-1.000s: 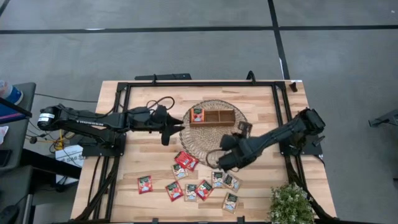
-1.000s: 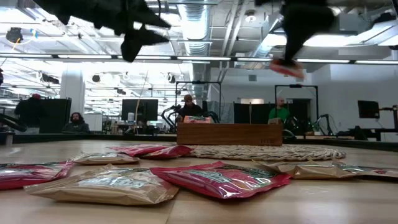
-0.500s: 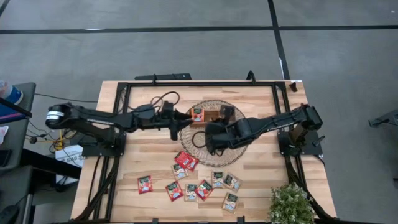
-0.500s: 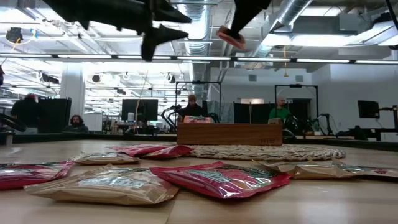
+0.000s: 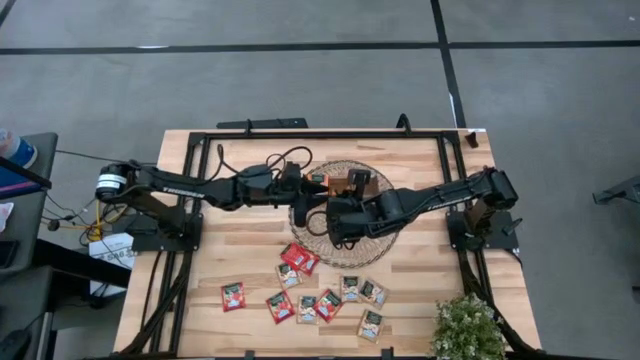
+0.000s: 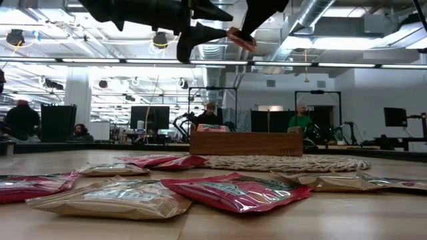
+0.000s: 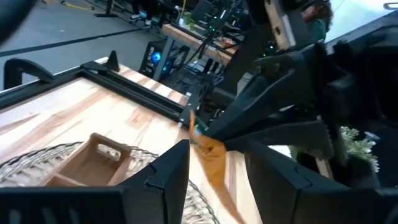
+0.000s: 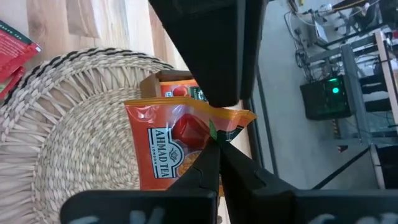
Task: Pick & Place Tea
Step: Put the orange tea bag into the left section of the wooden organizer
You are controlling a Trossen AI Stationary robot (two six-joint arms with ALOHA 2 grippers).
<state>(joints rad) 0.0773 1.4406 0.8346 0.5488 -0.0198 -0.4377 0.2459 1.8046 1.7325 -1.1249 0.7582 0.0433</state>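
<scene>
Left claw now beside right claw's "AHMAD TEA" sachet.

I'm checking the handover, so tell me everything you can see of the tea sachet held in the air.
The held sachet is a flat, glossy red-orange foil packet with white lettering and a red fruit picture. The right gripper pinches it at one crimped edge with its jaws shut, so it hangs above the wicker mat, near the wooden tray. The left gripper, jaws apart, sits right at it; the sachet's free end points between those jaws.
</scene>
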